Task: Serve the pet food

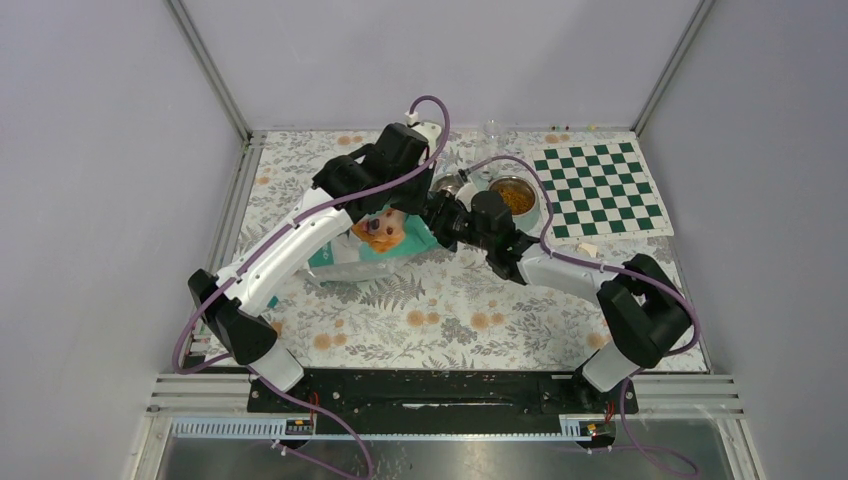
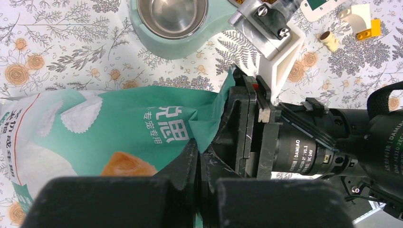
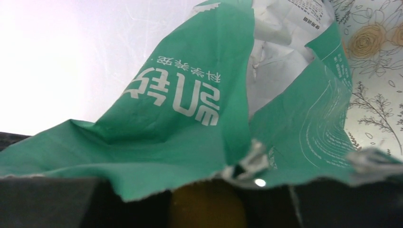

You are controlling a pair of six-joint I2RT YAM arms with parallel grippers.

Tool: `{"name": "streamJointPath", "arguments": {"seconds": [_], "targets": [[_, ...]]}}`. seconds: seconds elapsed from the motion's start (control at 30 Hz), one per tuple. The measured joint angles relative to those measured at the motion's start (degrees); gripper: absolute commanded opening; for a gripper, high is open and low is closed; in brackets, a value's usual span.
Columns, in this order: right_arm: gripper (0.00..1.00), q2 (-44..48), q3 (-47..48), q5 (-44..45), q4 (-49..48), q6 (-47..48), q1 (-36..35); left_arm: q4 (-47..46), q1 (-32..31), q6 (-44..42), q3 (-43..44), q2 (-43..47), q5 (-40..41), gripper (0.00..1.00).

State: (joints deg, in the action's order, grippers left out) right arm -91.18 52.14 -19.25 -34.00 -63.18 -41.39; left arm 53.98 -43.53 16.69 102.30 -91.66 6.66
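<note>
Pet food (image 1: pixel 515 197) lies as brown kibble in the right bowl of a teal double feeder (image 1: pixel 545 213). The other bowl (image 2: pixel 172 16) is bare steel. A teal bag with a dog picture (image 1: pixel 385 235) rests on the floral cloth, its mouth towards the feeder. My left gripper (image 2: pixel 205 149) is shut on the bag's upper edge (image 2: pixel 209 123). My right gripper (image 3: pixel 206 202) sits at the bag's mouth (image 3: pixel 190 142), shut on a yellow-orange scoop (image 3: pixel 206 209) whose far end is hidden under the torn teal edge. Any kibble inside the bag is hidden.
A green and white checkered mat (image 1: pixel 600 188) lies at the back right. Small white and orange pieces (image 2: pixel 361 21) rest on the cloth past the feeder. Both arms cross close together over the bag. Grey walls enclose the table.
</note>
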Motion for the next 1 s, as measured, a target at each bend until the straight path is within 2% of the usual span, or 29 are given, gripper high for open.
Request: {"name": "streamJointPath", "arguments": {"seconds": [0.27, 0.5, 0.7, 1.0], "targets": [[0.00, 3.37, -3.80, 2.40, -2.25, -4.20, 0.28, 0.07, -0.22, -0.42, 0.00, 0.00, 0.07, 0.00], [0.00, 13.77, -7.48, 9.22, 3.76, -5.33, 0.79, -0.52, 0.46, -0.11, 0.02, 0.35, -0.28, 0.00], [0.00, 24.02, -9.73, 13.70, 9.40, -5.88, 3.19, -1.05, 3.43, 0.09, 0.02, 2.62, -0.44, 0.00], [0.00, 29.77, -9.86, 15.17, 13.51, -6.93, 5.51, -1.01, 6.40, 0.07, 0.02, 5.09, -0.17, 0.00]]}}
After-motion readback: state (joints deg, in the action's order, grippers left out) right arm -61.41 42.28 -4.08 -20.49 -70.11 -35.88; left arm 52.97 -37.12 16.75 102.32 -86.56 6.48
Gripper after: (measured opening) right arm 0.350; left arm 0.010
